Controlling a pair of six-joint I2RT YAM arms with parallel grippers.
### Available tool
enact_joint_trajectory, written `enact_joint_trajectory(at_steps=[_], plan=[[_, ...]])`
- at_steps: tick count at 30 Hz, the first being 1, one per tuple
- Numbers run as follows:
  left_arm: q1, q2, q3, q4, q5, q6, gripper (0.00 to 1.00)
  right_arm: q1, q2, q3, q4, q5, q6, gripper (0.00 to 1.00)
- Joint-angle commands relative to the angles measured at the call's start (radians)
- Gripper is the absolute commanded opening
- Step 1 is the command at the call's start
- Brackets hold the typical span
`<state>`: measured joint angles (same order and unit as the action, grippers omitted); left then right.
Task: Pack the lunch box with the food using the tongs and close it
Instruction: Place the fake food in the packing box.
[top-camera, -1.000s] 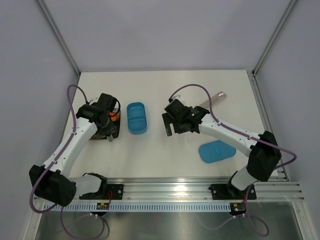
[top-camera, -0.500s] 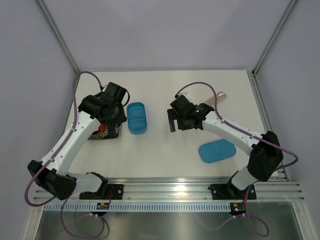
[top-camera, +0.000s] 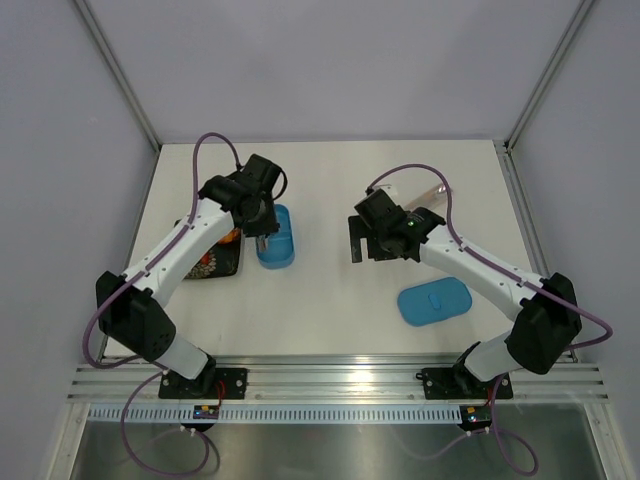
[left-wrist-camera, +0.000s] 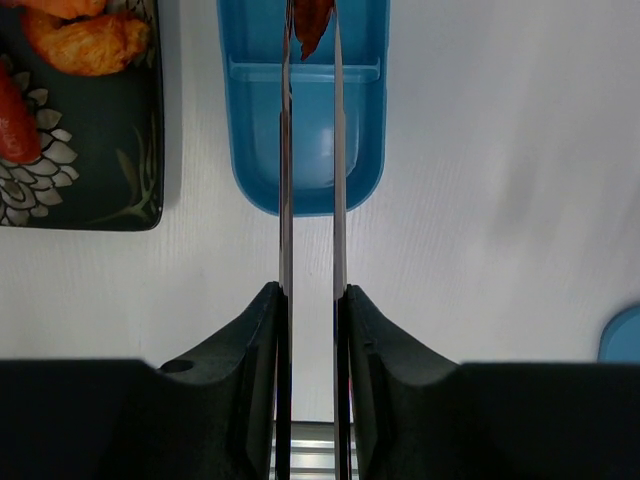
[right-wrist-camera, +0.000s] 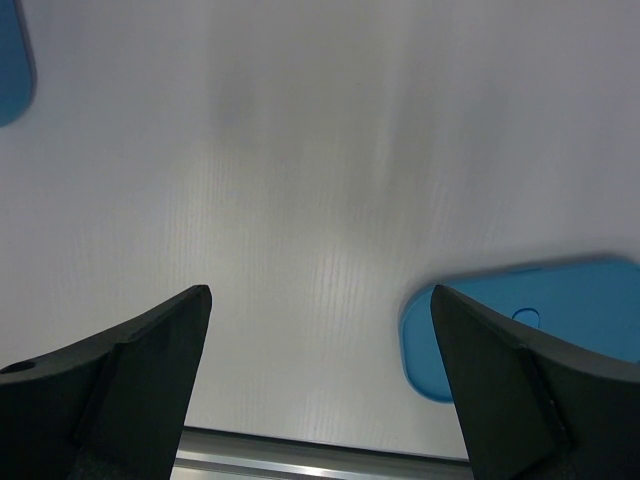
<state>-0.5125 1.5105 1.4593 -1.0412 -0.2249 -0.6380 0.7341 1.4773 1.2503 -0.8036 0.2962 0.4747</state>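
My left gripper (left-wrist-camera: 311, 290) is shut on the silver tongs (left-wrist-camera: 285, 200), whose two arms run forward almost parallel. Their tips pinch a red piece of food (left-wrist-camera: 312, 22) above the far compartment of the blue lunch box (left-wrist-camera: 365, 120). The near compartment is bare. In the top view the left gripper (top-camera: 262, 215) hangs over the lunch box (top-camera: 278, 250). More food, orange (left-wrist-camera: 92, 42) and red (left-wrist-camera: 15, 125), lies on the dark patterned plate (left-wrist-camera: 90, 150) to the box's left. My right gripper (top-camera: 368, 240) is open with nothing in it, above the table between box and lid.
The flat blue lid (top-camera: 434, 301) lies on the table at the front right; it shows by the right gripper's (right-wrist-camera: 320, 292) right finger, lid (right-wrist-camera: 530, 310). A silver metal object (top-camera: 435, 192) lies at the back right, partly behind the right arm. An aluminium rail runs along the near edge.
My left arm has swung from the plate to the right, over the lunch box, carrying the tongs with the red piece. The right gripper has drifted slightly right and stayed open.
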Motion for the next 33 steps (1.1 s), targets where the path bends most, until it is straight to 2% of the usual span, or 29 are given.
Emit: enact_joint_trajectory(at_steps=[1,9,17,33], plan=[[0.002,0.019,0.009,0.107,0.028,0.029,0.01,-0.002,-0.034,-0.009,-0.022,0.02,0.027,1.0],[0.0,0.08,-0.019,0.182,0.036,0.023,0.07,-0.002,-0.034,-0.009,-0.026,0.024,0.027,1.0],[0.002,0.102,-0.019,0.168,0.025,0.023,0.23,-0.002,-0.037,-0.018,-0.025,0.031,0.03,0.99],[0.002,0.094,-0.028,0.162,0.039,0.015,0.4,-0.002,0.003,0.001,-0.009,0.02,0.001,1.0]])
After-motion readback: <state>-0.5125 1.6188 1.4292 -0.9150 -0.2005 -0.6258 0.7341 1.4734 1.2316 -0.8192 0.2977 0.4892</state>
